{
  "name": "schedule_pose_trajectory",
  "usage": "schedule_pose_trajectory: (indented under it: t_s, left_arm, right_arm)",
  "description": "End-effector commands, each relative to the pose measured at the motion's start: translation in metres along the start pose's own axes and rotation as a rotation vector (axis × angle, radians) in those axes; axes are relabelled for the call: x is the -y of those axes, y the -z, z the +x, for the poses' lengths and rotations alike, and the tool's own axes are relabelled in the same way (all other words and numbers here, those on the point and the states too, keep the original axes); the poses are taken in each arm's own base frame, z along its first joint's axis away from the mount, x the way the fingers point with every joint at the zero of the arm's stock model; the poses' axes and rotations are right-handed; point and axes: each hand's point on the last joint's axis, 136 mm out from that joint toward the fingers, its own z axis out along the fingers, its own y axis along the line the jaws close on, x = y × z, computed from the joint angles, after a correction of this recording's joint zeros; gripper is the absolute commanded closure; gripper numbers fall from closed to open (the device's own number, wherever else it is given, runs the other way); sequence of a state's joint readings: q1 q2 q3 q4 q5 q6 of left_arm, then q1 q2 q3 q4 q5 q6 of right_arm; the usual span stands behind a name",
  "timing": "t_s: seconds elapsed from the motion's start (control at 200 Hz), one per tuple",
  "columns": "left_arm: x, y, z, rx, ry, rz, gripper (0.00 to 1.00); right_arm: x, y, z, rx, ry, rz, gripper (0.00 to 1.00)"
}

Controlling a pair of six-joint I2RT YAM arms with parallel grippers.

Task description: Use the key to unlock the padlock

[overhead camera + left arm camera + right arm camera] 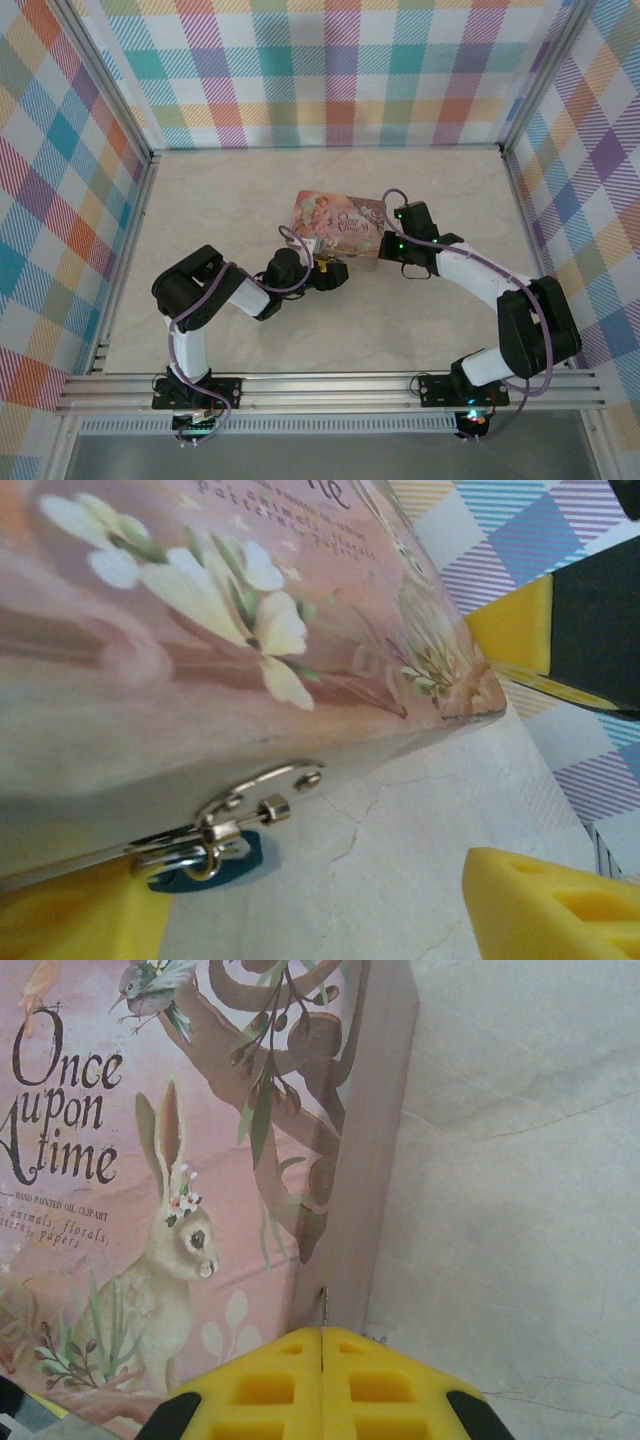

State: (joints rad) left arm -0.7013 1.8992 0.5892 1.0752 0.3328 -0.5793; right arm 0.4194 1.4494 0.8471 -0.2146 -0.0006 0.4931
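The blue padlock [215,868] is shown at the pink tin's [250,630] clasp [255,792], between the fingers of the wide-open left gripper [320,910], the right gripper [322,1345] shut; a missed closure could shove the tin.

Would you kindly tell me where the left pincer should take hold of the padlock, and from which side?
Probably the padlock's blue body, coming in low from the tin's front: it hangs from the hasp at the table, and only that body sticks out below it.
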Motion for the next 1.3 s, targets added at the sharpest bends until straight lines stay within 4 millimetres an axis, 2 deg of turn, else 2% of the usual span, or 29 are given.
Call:
schedule_pose_trajectory:
  t_s: [0.0, 0.395, 0.525, 0.785, 1.115, 1.3]
  left_arm:
    - [0.021, 0.001, -0.012, 0.022, -0.054, 0.099, 0.27]
    - [0.01, 0.015, -0.012, 0.085, -0.026, 0.063, 0.3]
    - [0.014, 0.017, -0.017, 0.102, -0.032, 0.074, 0.3]
    - [0.025, 0.008, -0.022, 0.101, -0.03, 0.138, 0.31]
    - [0.021, -0.004, -0.02, 0.103, -0.006, 0.134, 0.21]
    - [0.02, -0.007, -0.02, 0.119, 0.004, 0.133, 0.22]
  right_arm:
    - [-0.002, 0.002, 0.002, -0.004, 0.001, -0.007, 1.0]
    - [-0.001, 0.003, 0.004, -0.004, 0.001, -0.005, 1.0]
    - [-0.001, 0.003, 0.003, -0.004, 0.001, -0.003, 1.0]
    - [0.0, 0.002, 0.004, -0.007, -0.002, -0.002, 1.0]
    - [-0.002, 0.001, 0.006, -0.014, -0.005, -0.011, 1.0]
    - [-0.002, 0.001, 0.008, -0.02, -0.011, -0.015, 1.0]
